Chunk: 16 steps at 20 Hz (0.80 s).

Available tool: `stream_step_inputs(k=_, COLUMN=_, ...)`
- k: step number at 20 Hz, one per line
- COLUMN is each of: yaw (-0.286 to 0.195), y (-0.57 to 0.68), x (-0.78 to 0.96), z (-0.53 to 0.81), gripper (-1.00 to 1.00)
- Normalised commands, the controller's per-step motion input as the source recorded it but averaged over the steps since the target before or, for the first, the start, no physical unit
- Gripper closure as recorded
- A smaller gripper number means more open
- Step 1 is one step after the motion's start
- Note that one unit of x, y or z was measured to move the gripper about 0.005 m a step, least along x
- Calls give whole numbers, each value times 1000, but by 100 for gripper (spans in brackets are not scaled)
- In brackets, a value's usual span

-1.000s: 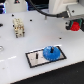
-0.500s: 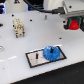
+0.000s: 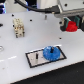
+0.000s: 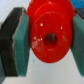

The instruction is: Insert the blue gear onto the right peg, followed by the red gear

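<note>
In the exterior view my gripper (image 3: 72, 26) hangs at the upper right, above the white table, shut on the red gear (image 3: 74, 23). The wrist view shows the same red gear (image 4: 50, 37) with its dark hub hole, clamped between teal pads (image 4: 22, 44) of my gripper (image 4: 49, 39). The blue gear (image 3: 50, 53) lies flat on the right part of the black-bordered white plate (image 3: 33, 60), below and to the exterior view's left of the gripper. The blue gear covers the spot where the right peg stands, and the right peg shows through its centre hole.
A small beige block with dark spots (image 3: 18, 27) stands at the back on the exterior view's left. The table's dark front edge (image 3: 70, 75) runs along the lower right.
The gripper with the red gear has shifted to the exterior view's left. The blue gear stays where it was on the plate.
</note>
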Motion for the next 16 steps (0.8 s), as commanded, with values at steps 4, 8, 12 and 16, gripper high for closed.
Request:
stream_step_inputs(k=4, yaw=0, y=-317, x=701, z=97, gripper=100)
stream_step_inputs(k=8, yaw=0, y=-298, x=640, z=25, gripper=100)
stream_step_inputs(k=12, yaw=0, y=-339, x=511, z=-1, gripper=100)
stream_step_inputs(k=16, yaw=0, y=-269, x=314, z=-10, gripper=100)
